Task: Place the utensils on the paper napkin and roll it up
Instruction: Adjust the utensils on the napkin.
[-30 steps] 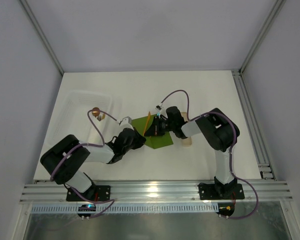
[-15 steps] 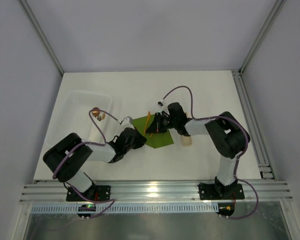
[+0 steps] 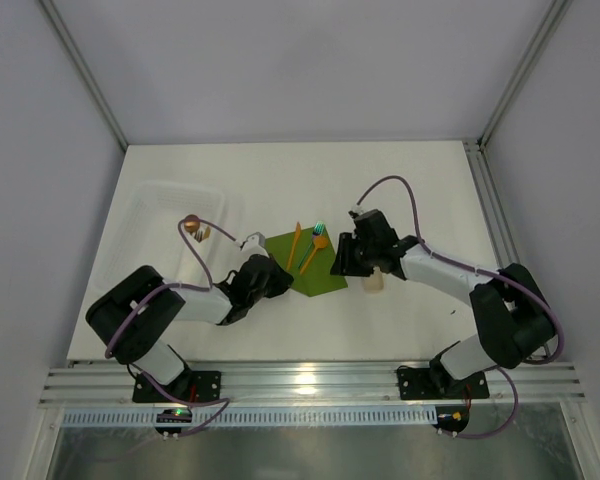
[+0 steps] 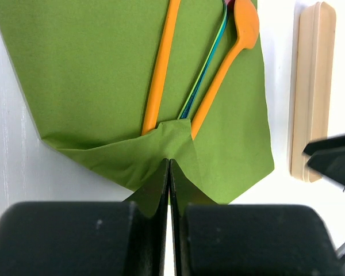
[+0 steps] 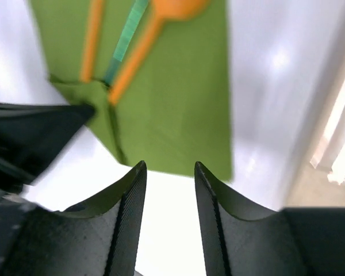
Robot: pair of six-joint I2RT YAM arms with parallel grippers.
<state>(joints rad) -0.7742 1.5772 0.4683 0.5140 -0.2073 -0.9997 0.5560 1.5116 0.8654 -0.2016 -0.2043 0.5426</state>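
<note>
The paper napkin (image 4: 103, 69) lies mid-table, and the utensils (image 4: 161, 63) rest on it, running toward 1 o'clock: an orange rod, an orange spoon (image 4: 233, 52) and a slim green-blue piece (image 4: 206, 63) between them. The left gripper (image 4: 169, 167) is clenched on the napkin's 8 o'clock corner, folded over the utensils' near ends. The right gripper (image 5: 168, 168) hangs at the napkin's 3 o'clock edge, its fingers released, beside a beige block (image 4: 310, 86).

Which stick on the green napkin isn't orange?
The thin shiny blue-green one, lying on the napkin between the orange stick and the orange spoon.
</note>
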